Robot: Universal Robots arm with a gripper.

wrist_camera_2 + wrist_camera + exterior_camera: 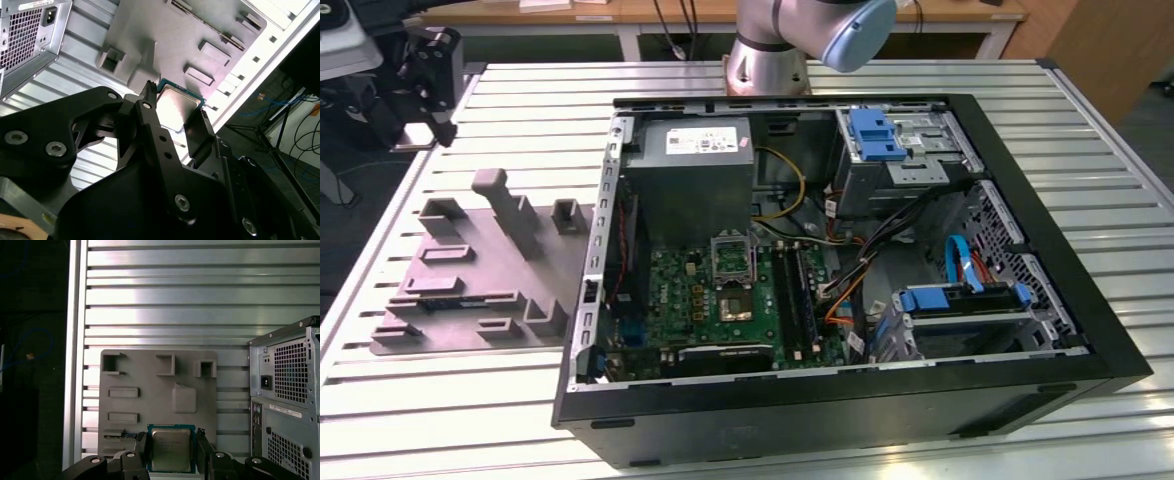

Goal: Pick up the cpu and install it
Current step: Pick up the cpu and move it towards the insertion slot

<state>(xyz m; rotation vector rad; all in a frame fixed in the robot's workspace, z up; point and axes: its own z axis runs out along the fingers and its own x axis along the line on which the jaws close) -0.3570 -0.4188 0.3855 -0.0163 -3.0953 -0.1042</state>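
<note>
Now, fingers (pixel 202 450) clamped on the cpu (pixel 171 450), over the grey fixture tray (pixel 150 375), beside the computer case (pixel 285 390)

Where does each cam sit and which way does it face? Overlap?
Exterior view: off-arm, high, looking down on the open computer case; arm base shows.
First wrist view: on the arm, facing down at the grey fixture; hand shows.
Second wrist view: on the arm, oblique along the hand.
Both wrist views share the cpu held in the hand.

An open black computer case (pixel 854 415) is lying on the slatted aluminium worktop (pixel 440 400), green motherboard (pixel 687 300) facing up — a grey fixture tray (pixel 454 275) is sitting beside it, on the exterior view's left.
</note>
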